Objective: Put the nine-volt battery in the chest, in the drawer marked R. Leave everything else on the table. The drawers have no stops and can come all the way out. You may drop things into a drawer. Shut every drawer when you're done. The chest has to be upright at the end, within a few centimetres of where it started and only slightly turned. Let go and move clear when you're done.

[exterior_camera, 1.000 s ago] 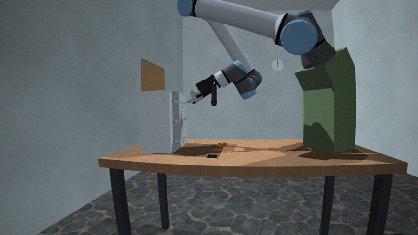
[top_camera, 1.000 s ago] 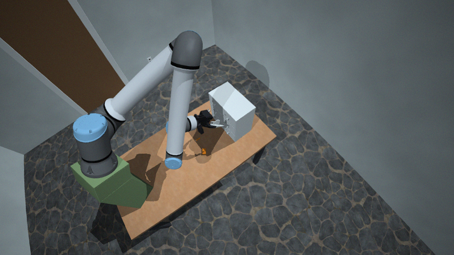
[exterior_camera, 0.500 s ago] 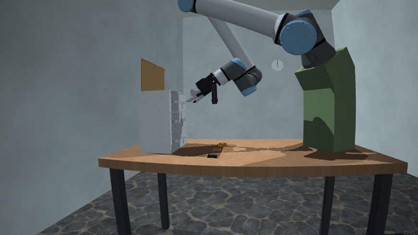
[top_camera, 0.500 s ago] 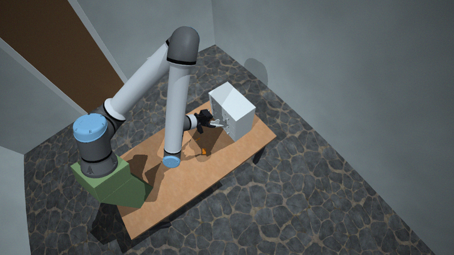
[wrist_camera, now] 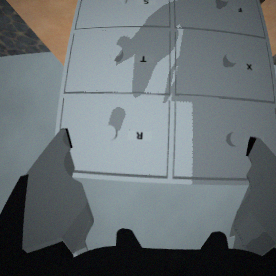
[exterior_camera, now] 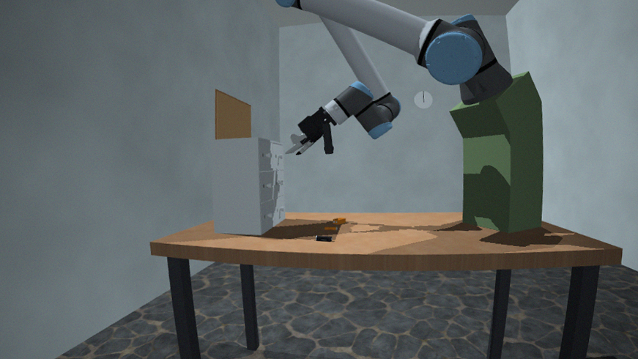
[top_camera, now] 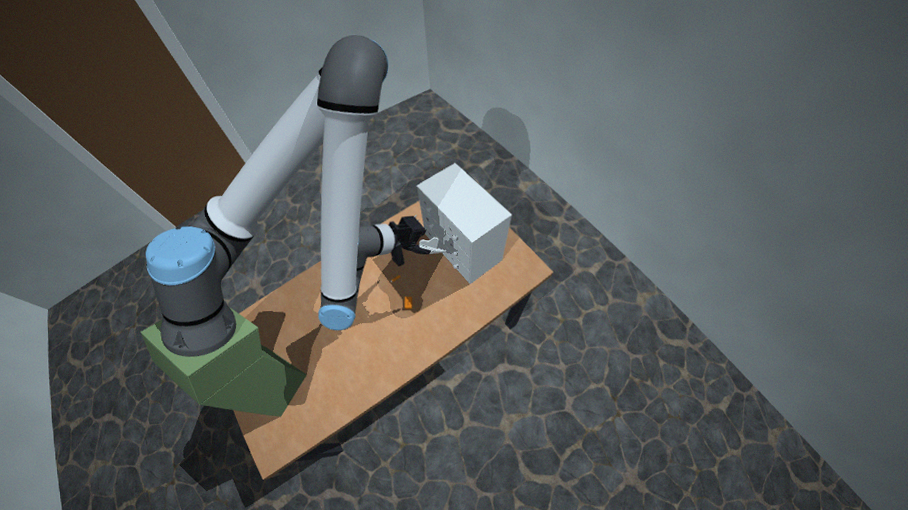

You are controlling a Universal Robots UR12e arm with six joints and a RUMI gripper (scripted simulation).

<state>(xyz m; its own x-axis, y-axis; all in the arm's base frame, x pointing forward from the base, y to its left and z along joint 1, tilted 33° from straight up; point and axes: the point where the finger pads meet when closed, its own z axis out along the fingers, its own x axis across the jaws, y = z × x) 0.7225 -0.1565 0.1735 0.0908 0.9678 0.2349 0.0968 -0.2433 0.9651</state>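
The white chest (top_camera: 486,214) (exterior_camera: 238,183) stands upright at the table's far end. All drawers that show look shut. The drawer marked R (wrist_camera: 90,150) is in the top row, its label upside down in the wrist view, with a small handle beside the letter. My gripper (top_camera: 435,246) (exterior_camera: 293,151) (wrist_camera: 159,133) is open and empty, in front of the top drawers, its jaws spread wide around the R drawer's handle and the neighbouring one. A small dark object (exterior_camera: 324,238) lies on the table before the chest; it is too small to tell whether it is the nine-volt battery.
An orange object (top_camera: 407,302) (exterior_camera: 339,220) and a thin orange piece (top_camera: 395,278) (exterior_camera: 329,228) lie on the wooden table (top_camera: 380,366) (exterior_camera: 407,249) in front of the chest. The green arm base (top_camera: 233,373) (exterior_camera: 524,167) stands at the table's other end. A wall is behind the chest.
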